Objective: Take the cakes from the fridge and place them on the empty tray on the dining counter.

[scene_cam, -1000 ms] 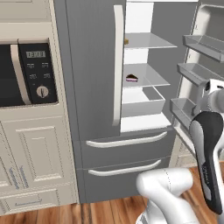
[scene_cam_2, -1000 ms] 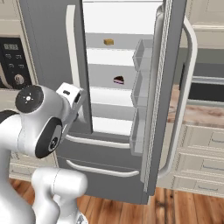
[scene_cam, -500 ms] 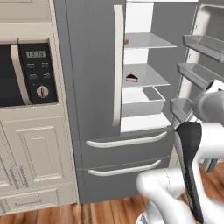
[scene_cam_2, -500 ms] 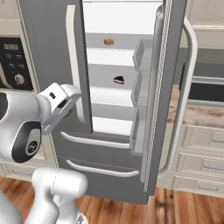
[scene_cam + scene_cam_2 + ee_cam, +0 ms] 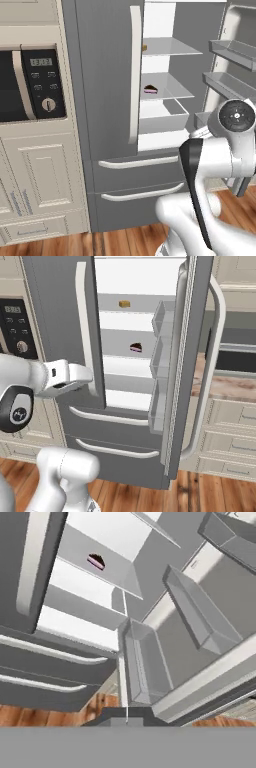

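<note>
- Fridge [image 5: 60, 331]: right door [image 5: 192, 356] swung fully open, left door shut; white interior and glass shelves exposed between them.
- Open door's inner face carries three bins [image 5: 162, 363] that jut into the opening on its right side; they narrow the way in at shelf height.
- Left door's long cream handle [image 5: 82, 326] runs along the left edge of the opening.
- Below the opening, two drawer fronts with curved handles [image 5: 137, 162], both shut.
- Tan square cake [image 5: 124, 304] sits on the upper shelf, toward the back.
- Chocolate wedge cake [image 5: 135, 347] sits on the next shelf down, open shelf space on both sides of it; hand view shows it at upper left [image 5: 95, 561].
- My claw [image 5: 90, 376] is pressed together, holding nothing, out in front of the open fridge compartment.
- Both cakes lie above and ahead of the claw, deeper inside the fridge, well apart from it.
- Oven panel [image 5: 42, 82] sits in the cream cabinet left of the fridge.
</note>
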